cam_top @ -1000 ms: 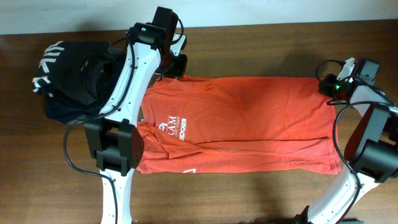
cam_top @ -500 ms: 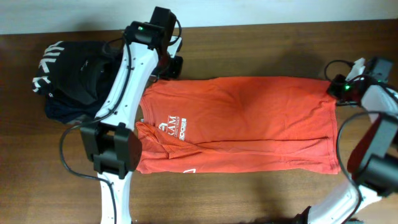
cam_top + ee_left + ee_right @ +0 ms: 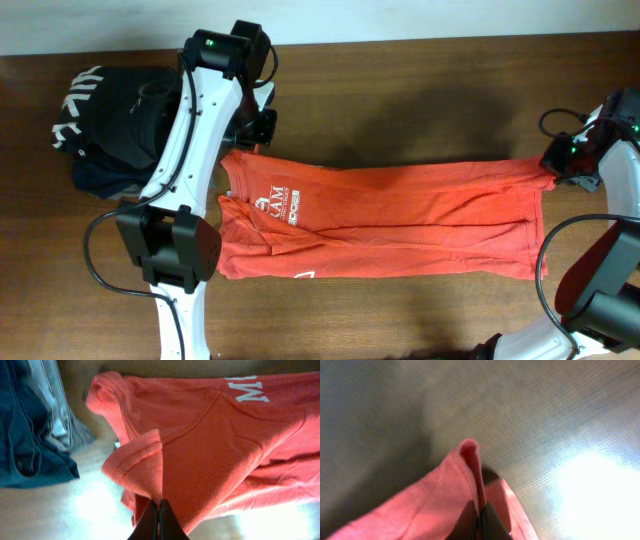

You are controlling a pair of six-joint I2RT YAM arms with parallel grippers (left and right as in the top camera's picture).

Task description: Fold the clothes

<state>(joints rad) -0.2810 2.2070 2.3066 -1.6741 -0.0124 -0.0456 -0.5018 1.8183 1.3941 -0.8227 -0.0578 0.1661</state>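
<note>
The white lettering point(image 3: 246, 389) on the T-shirt point(image 3: 400, 215) is cut by the left wrist view's top edge; overhead its larger letters read "RAM".

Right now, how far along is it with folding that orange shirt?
Early on. Done: the shirt lies stretched lengthwise on the table. In hand: the left gripper and right gripper are each shut on one end of its far edge, which is lifted. Left: laying that edge over toward the near side, and probably more folds after that; it is not a compact bundle yet.
</note>
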